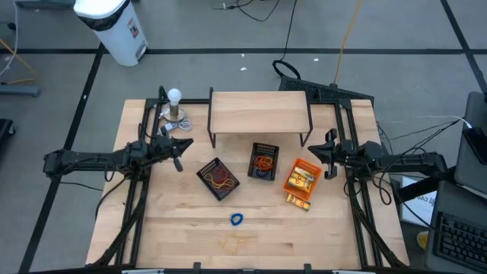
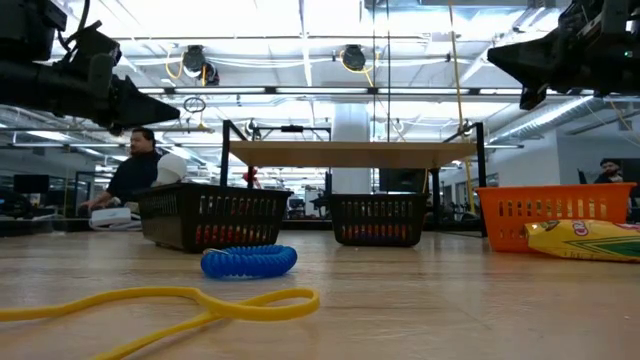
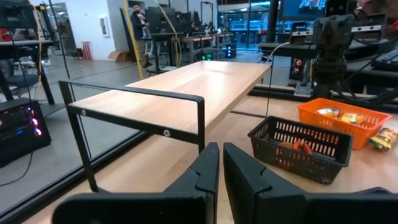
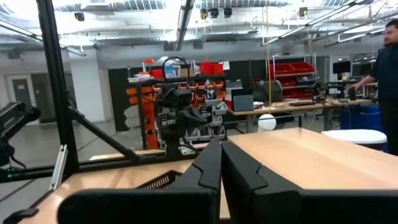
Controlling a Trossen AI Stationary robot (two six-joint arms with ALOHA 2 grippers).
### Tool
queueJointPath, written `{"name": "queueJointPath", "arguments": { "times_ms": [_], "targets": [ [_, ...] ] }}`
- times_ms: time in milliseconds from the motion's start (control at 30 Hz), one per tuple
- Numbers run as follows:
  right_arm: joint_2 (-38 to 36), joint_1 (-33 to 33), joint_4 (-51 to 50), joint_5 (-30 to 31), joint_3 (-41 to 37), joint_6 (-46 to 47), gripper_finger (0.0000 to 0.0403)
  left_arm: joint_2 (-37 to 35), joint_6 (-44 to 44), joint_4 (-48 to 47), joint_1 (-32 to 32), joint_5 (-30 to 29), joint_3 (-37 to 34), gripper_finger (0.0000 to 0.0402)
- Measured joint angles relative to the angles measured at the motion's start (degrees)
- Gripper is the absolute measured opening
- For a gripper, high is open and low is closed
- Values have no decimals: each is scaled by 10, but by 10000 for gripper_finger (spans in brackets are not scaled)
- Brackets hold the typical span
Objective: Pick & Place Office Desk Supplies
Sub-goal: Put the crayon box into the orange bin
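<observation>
1. High view: left gripper (image 1: 180, 144) hangs over the table's left side, fingers pressed together, empty.
2. Right gripper (image 1: 327, 154) waits beside the orange tray (image 1: 303, 177), closed, holding nothing.
3. Blue band (image 1: 237, 220) lies alone near the front edge; a yellow packet (image 1: 298, 201) touches the orange tray.

I'm looking down at a light wooden table (image 1: 183, 236). Sitting on it: a small wooden riser shelf (image 1: 259, 112) on black legs at 12 o'clock, and a white ball on a stand (image 1: 176, 106) at about 10 o'clock. Below the shelf there are 3 trays in a rough row: a black mesh tray (image 1: 218, 179) turned at an angle, a second black mesh tray (image 1: 264, 162) near center, and an orange tray (image 1: 302, 176) at 3 o'clock. A yellow packet (image 1: 298, 201) lies just beside the orange one. A blue coiled loop (image 1: 237, 220) sits alone at 6 o'clock, with a yellow rubber band (image 2: 170, 305) flat on the wood nearer the edge.
</observation>
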Motion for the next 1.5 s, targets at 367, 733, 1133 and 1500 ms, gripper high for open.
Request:
{"name": "queueJointPath", "arguments": {
  "times_ms": [367,733,1133,1500],
  "targets": [
    [0,0,-42,0,0,-14,0,0,-9,-13,0,-29,0,26],
    [1,0,-67,1,0,-21,0,0,-14,-13,0,-28,0,26],
    [1,0,-97,43,-1,-21,0,0,-25,-13,0,-28,0,26],
    [1,6,-102,44,2,35,0,0,-40,-13,0,-28,0,26]
  ]
}}
